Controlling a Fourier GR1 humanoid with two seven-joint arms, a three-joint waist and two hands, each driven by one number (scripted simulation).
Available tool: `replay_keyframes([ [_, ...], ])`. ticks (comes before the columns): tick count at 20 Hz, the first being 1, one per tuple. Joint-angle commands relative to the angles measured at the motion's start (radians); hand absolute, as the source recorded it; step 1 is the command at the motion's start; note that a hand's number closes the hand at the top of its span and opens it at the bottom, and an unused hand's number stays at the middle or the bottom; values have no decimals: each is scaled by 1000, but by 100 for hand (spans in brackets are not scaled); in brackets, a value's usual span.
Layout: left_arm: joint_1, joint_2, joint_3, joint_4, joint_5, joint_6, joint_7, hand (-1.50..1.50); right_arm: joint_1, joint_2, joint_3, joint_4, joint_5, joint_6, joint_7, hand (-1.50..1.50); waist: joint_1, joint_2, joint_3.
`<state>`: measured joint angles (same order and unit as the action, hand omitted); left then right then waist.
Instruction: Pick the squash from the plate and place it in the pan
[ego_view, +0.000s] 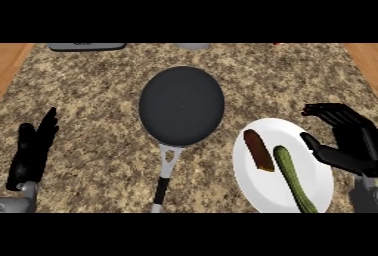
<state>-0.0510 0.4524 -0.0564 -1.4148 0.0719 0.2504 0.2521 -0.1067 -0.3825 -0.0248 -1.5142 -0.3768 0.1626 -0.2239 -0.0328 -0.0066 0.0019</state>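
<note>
Right hand (347, 142), fingers apart, hovers at the plate's (255, 187) three o'clock; it should close around the green squash (292, 177), avoiding the brown piece (258, 150).

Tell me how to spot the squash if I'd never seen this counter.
Find the white plate right of the dark pan, beside the right hand. Two things lie on it. The squash is the long green one nearer the hand, unlike the shorter brown piece beside it.

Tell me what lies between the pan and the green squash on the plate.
In the head view, a brown vegetable lies on the plate between the pan and the green squash.
</note>
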Motion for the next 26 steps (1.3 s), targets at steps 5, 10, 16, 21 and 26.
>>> replay_keyframes([
  [5, -49, 15, 38, 81, -17, -31, -2, 0, 196, -181, -134, -8, -36, 323, -260, -150, 19, 6, -2],
  [10, -60, 37, 67, 113, 9, -74, -8, 0, 208, -330, -161, -146, 91, 281, -148, -150, 13, 5, -4],
  [16, -49, 25, 40, 79, -13, -73, -7, 0, 167, -484, -89, -279, 325, 257, 23, -150, 33, 5, -5],
  [21, -74, 52, 78, 124, 10, -112, -18, 0, 147, -554, 19, -460, 425, 292, 249, -150, 33, 5, -5],
  [26, -81, -27, 43, 138, -52, -39, -33, 0, 109, -535, 130, -507, 550, 329, 374, -150, 36, 7, -3],
])
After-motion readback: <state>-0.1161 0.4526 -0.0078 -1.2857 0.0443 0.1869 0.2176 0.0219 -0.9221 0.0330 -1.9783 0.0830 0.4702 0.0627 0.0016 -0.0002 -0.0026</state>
